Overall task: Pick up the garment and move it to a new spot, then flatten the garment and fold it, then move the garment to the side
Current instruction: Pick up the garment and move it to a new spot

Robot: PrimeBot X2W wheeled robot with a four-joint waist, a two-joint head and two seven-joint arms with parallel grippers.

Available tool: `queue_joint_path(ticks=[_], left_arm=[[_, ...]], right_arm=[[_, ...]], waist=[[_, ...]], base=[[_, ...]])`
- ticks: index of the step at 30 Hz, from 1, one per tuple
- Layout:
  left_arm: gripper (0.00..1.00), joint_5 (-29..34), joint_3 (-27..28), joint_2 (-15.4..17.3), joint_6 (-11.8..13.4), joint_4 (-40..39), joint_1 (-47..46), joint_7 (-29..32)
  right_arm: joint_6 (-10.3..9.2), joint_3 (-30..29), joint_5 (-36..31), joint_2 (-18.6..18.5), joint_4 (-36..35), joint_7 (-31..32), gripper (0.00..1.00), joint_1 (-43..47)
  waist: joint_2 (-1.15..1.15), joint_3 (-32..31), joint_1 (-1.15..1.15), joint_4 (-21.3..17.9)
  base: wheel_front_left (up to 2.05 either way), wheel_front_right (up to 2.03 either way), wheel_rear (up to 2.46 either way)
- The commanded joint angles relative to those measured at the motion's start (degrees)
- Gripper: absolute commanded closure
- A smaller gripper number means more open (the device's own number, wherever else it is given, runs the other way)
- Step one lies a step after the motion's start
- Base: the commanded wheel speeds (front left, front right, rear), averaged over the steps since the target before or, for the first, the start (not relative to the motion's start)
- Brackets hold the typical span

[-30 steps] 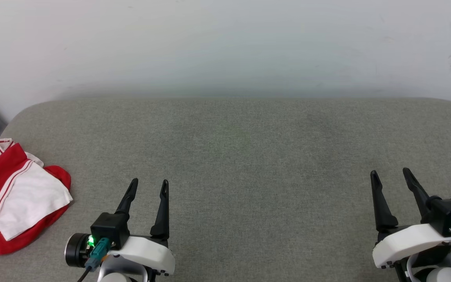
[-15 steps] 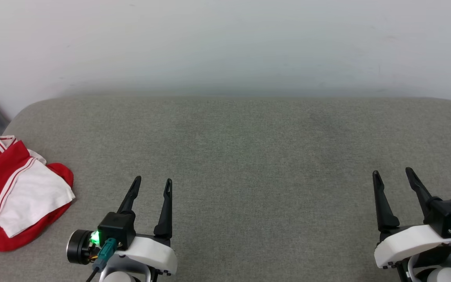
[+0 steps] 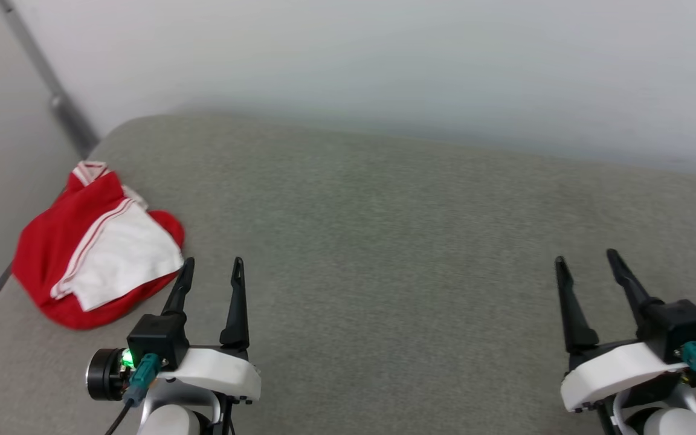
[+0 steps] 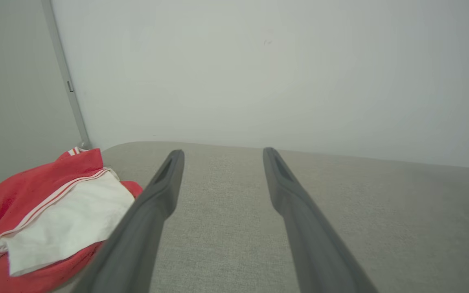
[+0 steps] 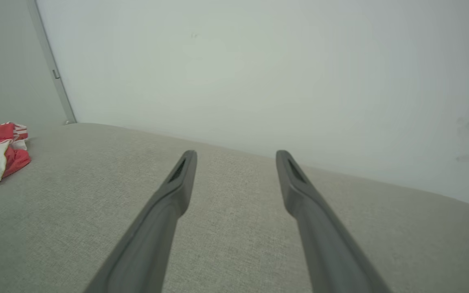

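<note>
Off to my left, near the rounded corner of the grey fabric pad (image 3: 384, 254), the garment (image 3: 97, 241) lies crumpled, a white sleeve folded over the red. My left gripper (image 3: 213, 261) hovers just beside it, fingers apart and empty. My right gripper (image 3: 585, 256), also spread, sits well apart. Behind the pad stands a pale wall (image 3: 384, 60), with a grey strip (image 3: 52, 99) running down the corner.

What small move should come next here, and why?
Probably ease the left tool leftward and down onto the garment: it lies crumpled and unheld at the left end of the cushion, just beside that open tool, far from the right tool.
</note>
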Motion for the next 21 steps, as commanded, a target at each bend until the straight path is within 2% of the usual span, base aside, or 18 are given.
queue_joint_path(ticks=[1,13,17,21], left_arm=[[0.0,-0.54,0.36,0.02,0.31,-0.18,-0.18,-0.15],[0.0,-0.35,3.4,0.18,1.48,-0.91,1.26,-0.15],[0.0,-0.65,4.3,0.23,1.35,-1.04,2.08,-0.15],[0.0,-1.26,5.84,0.19,1.55,-2.15,2.54,-0.15]], right_arm=[[-0.02,0.63,-0.35,0.21,-0.23,0.12,0.0,-0.65],[-0.02,5.27,0.41,0.17,-0.1,0.15,0.0,-1.88],[-0.03,6.21,0.88,0.16,-0.18,0.12,0.0,-2.26],[-0.03,7.89,0.91,0.13,0.12,0.53,0.0,-3.31]], waist=[[0.0,0.83,0.0,3.78],[0.0,1.15,0.0,17.2],[0.0,1.01,0.0,20.22],[0.0,1.72,0.0,20.8]], base=[[0.0,0.0,0.0],[0.0,0.0,0.0],[0.0,0.0,0.0],[0.0,0.0,0.0]])
